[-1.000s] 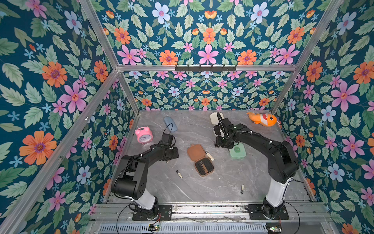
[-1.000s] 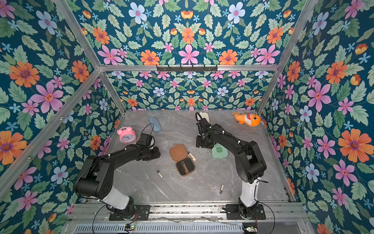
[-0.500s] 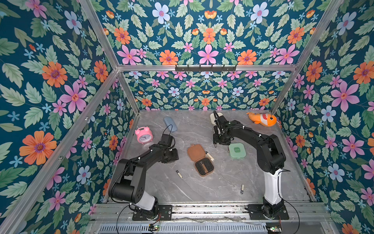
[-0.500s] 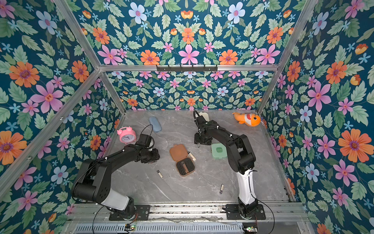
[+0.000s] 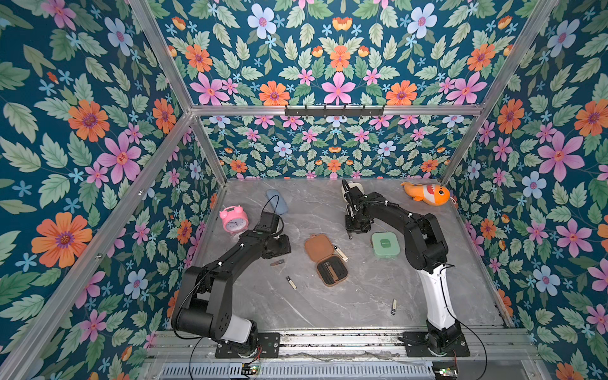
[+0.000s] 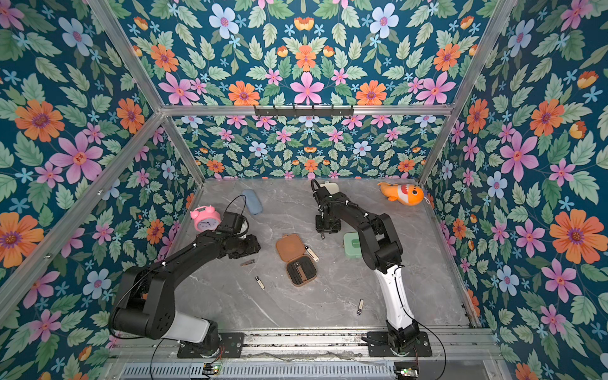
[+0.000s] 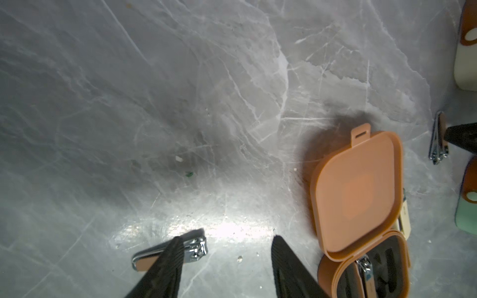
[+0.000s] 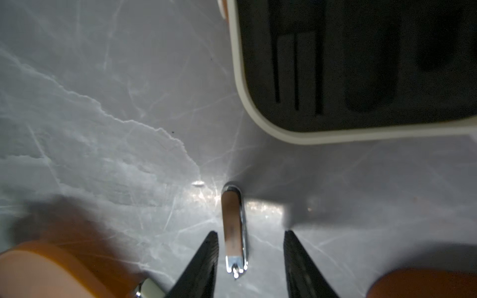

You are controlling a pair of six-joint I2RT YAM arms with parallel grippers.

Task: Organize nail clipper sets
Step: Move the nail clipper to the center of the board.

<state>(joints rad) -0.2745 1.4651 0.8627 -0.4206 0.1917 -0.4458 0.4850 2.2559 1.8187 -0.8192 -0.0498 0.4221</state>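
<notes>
- I read the table from above, with the back wall at 12 o'clock and the open brown case [image 5: 318, 247] at the centre.
- My right gripper [image 8: 251, 233] is at about 1 o'clock. Its jaws are moderately apart, one on each side of a brown-topped clipper [image 8: 232, 227] that appears to lie flat on the table [image 5: 329, 312]. There is a clear gap on one side, so it holds nothing.
- The cream case [image 8: 309, 137] is open at 12 o'clock, just beyond that clipper, with bare slots in its black insert.
- My left gripper [image 7: 227, 238] is at 9 o'clock, with its jaws fairly wide and nothing between them. One finger overlaps a chrome-headed clipper [image 7: 196, 249] instead of straddling it.
- The brown case's base already holds one clipper [image 7: 364, 265], and a beige clipper [image 5: 340, 253] lies against its edge. The closed mint case [image 5: 385, 244] is at 3 o'clock. Loose clippers lie at 8 o'clock [image 5: 291, 282] and 4 o'clock [image 5: 393, 306].
- Risk on the right: the clipper sits nearer one finger, so closing could turn it or skid it across the smooth table. The chrome may also slip out when lifted.
- Risk on the left: if I lower or close from here, the finger could press on the clipper and flick it away, or the jaws could close on nothing.
- Both arms are working near the brown case, so a careless sweep could knock its lid or scatter the loose clippers.
</notes>
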